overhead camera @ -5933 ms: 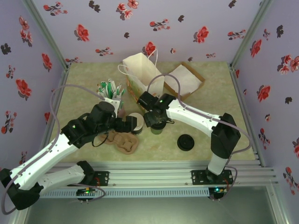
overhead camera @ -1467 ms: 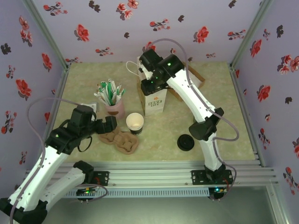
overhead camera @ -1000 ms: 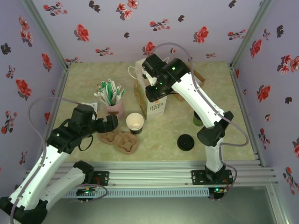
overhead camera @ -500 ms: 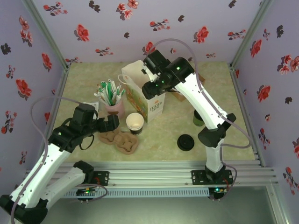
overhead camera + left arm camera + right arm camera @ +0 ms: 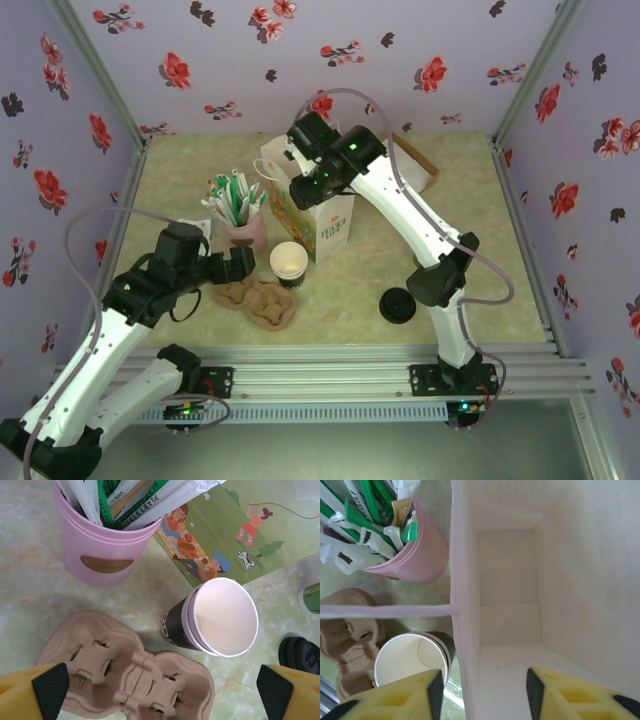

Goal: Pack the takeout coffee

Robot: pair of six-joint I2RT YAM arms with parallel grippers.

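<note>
The left claw gapes wide above the carriers. Just right of them, the lidless cup stands upright on the surface, near the bag. The right claw hangs half-spread over the bag's left wall. The lid lies farther right.

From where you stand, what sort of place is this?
Probably a staged takeout-coffee booth for robot practice: floral walls enclose a table holding a paper cup, pulp carriers and a paper bag.
</note>
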